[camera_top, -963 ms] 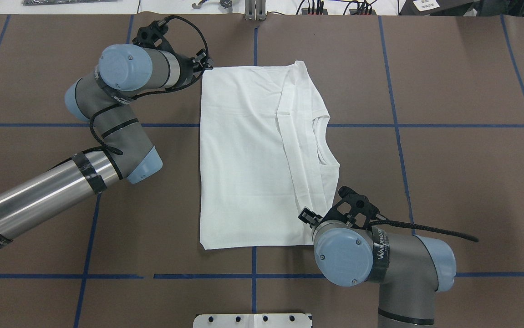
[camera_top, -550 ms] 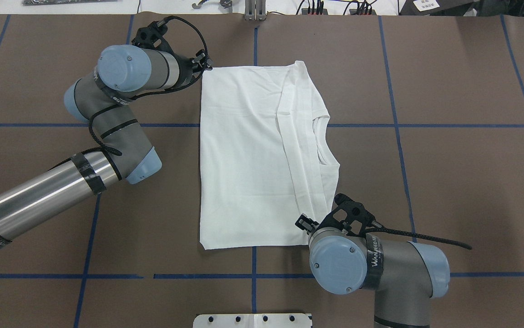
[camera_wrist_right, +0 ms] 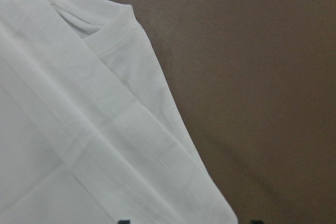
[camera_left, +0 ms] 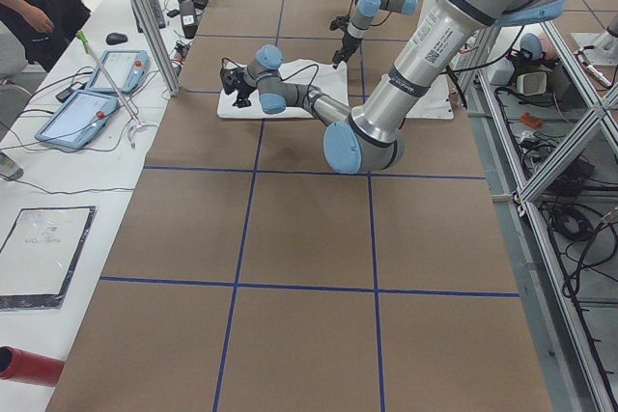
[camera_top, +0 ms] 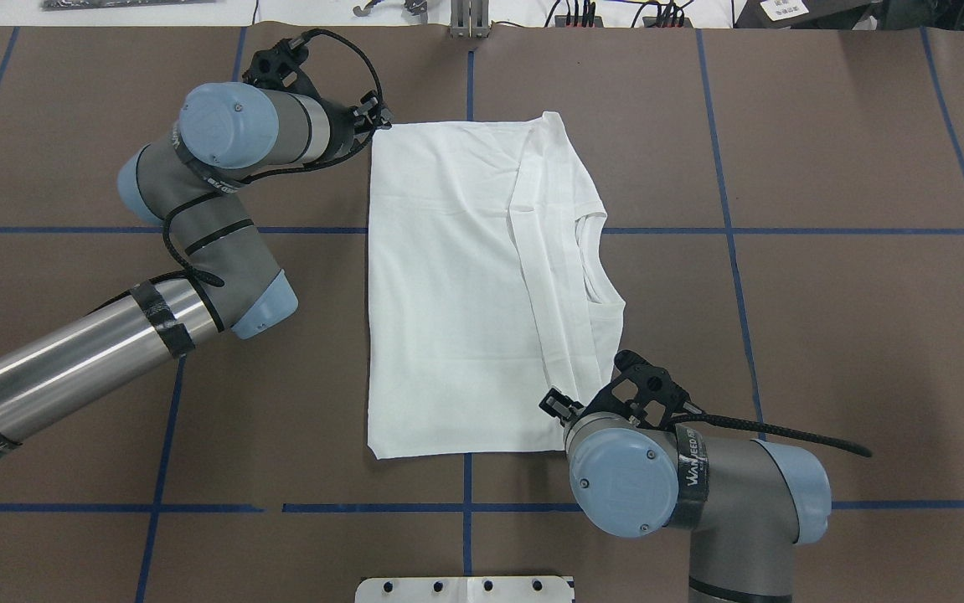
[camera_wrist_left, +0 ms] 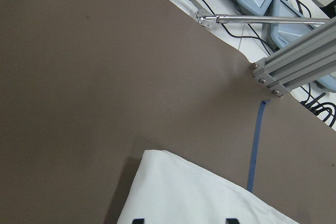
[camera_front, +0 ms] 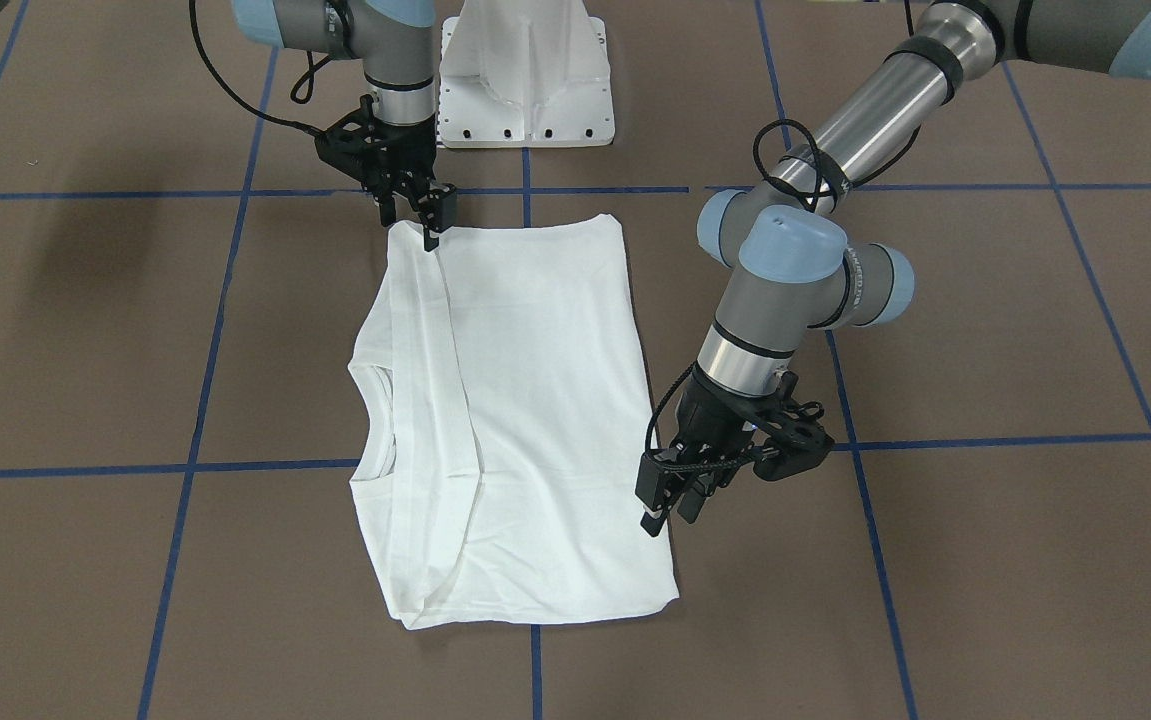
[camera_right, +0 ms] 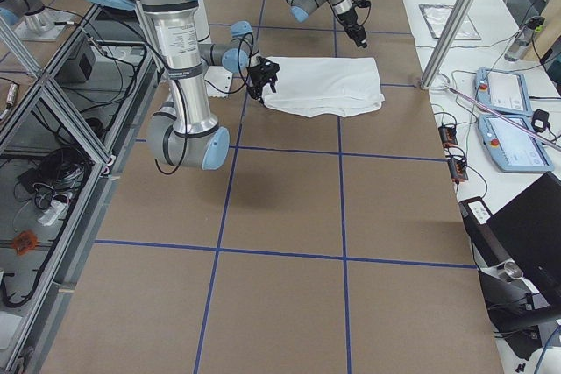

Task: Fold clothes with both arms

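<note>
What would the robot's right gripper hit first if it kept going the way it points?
Probably the white T-shirt: the right gripper points down at its corner nearest the robot. Depth is unclear; it may partly land on the table.

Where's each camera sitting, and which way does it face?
Front: across the table, facing the robot; shirt, base, left claw at right, right claw at left.
Overhead: behind the robot, looking down; left arm at left, right arm at right.
Left side: table's left end; left arm nearest.
Right side: table's right end; right arm nearest.
Left wrist: down on shirt corner; fingertips below.
Right wrist: down on shirt by collar; fingertips below.
Shared: front and overhead show the whole shirt, mirrored.
</note>
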Controlling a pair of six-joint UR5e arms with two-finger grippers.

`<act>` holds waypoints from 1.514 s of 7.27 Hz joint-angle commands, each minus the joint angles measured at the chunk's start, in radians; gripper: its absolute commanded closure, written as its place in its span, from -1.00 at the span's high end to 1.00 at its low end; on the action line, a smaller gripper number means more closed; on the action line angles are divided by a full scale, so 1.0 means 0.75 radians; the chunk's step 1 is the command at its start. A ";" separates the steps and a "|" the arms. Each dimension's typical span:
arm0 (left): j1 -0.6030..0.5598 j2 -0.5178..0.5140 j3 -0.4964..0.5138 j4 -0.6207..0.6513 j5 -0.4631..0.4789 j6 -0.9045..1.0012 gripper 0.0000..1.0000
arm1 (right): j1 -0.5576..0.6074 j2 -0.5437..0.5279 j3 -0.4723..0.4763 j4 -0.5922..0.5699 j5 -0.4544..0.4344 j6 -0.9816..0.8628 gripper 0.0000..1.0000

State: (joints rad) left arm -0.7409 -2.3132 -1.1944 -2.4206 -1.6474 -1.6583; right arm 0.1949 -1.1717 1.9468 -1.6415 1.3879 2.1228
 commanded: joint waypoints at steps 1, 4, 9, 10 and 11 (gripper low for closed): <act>0.000 0.000 -0.001 0.000 0.000 0.000 0.20 | 0.004 0.000 -0.061 0.116 0.007 0.002 0.61; 0.002 0.000 -0.001 0.000 0.000 0.000 0.20 | -0.002 0.000 -0.060 0.119 0.017 -0.002 0.53; 0.002 0.000 -0.009 0.002 0.000 -0.002 0.20 | 0.002 -0.015 -0.051 0.109 0.015 0.002 -1.00; 0.002 0.000 -0.011 0.002 0.000 -0.002 0.20 | 0.004 -0.013 -0.049 0.111 0.015 0.004 -1.00; 0.000 0.000 -0.011 0.002 -0.002 -0.002 0.20 | 0.010 -0.015 -0.035 0.109 0.015 0.004 -1.00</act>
State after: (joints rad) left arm -0.7399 -2.3132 -1.2015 -2.4193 -1.6479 -1.6596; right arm 0.1987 -1.1820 1.9116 -1.5594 1.3992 2.1256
